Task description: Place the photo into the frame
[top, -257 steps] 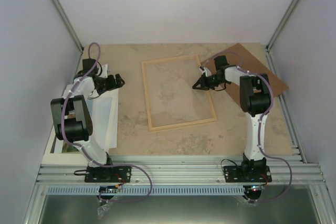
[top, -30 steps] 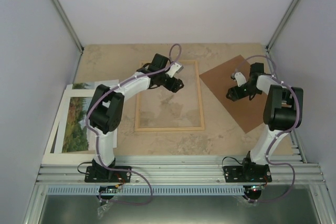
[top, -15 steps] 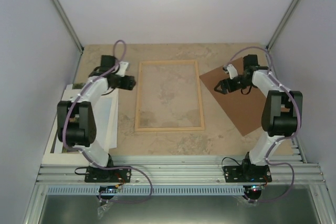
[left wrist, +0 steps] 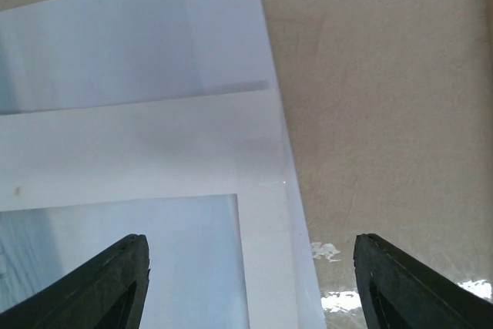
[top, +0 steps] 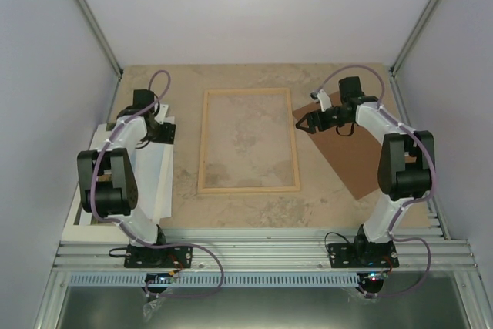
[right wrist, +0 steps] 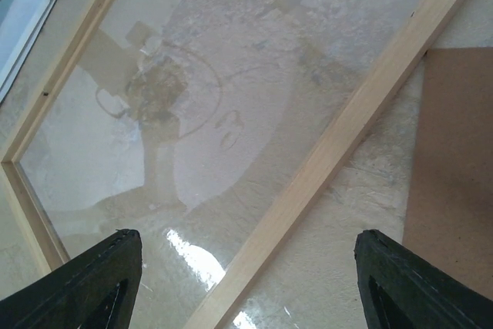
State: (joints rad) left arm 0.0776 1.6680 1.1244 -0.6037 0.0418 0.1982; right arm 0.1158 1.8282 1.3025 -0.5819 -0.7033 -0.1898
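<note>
- Photo (top: pixel 150 179) lies flat at the left edge of the table (top: pixel 246 209). Its long axis runs near-to-far, parallel to the frame (top: pixel 248 188).
- A strip of bare table separates photo and frame, with the frame to the photo's right and not touching it.
- Left tool (top: pixel 158 130) hovers over the photo's far end, so the left arm is clearly the nearer one.
- In the left wrist view the left tool (left wrist: pixel 250 248) has its fingers apart and nothing between them. One finger is over the photo (left wrist: pixel 154 252), the other over bare table, so it straddles the photo's frame-side long edge.
- A second white sheet shows at the photo's far end. I can't tell which lies on top.
- Right tool (top: pixel 304 123) sits between the frame's right rail and the board (top: pixel 362 159) corner.
- In the right wrist view the right tool (right wrist: pixel 246 240) is spread and empty, with the frame (right wrist: pixel 347 129) pane and rail below it.
- Judgement: the move turns on catching that flat long edge, then carrying the photo right onto the pane. No turn is needed, since the axes already match.
- Changes over the last second:
  - The left tool was over the frame's far part, then between frame and photo. Now it is over the photo.
  - The right tool has moved from over the board toward the frame.
  - The frame is in the same place. Much earlier it lay skewed.
</note>
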